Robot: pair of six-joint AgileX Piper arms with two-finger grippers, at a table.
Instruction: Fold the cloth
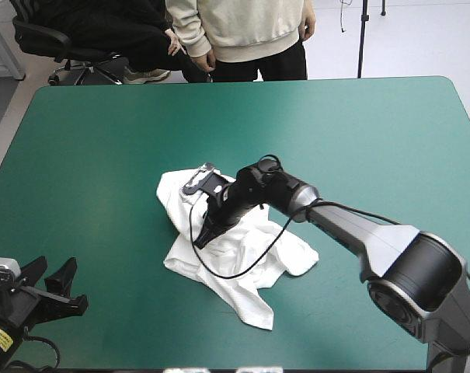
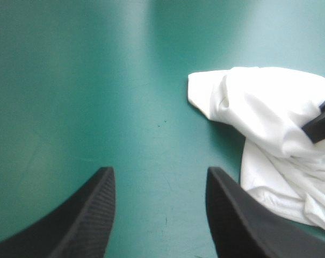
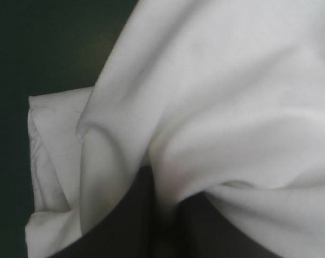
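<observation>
Table cover [image 1: 102,140] is being occupied at its middle by the crumpled T-shirt [image 1: 246,295], its long axis slanting from far left to near right. A fold is being pinched by the all-but-shut right gripper [image 1: 203,237], while the left gripper [image 1: 56,268] is being held open at the near-left corner, the heap well ahead.

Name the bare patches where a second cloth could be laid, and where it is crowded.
Bare: the far strip of the table beyond the T-shirt, and the stretch between the T-shirt and the left edge. Crowded: the middle, where the right tool pinches the T-shirt, its arm crossing the near right; the open left tool occupies the near left corner.
</observation>
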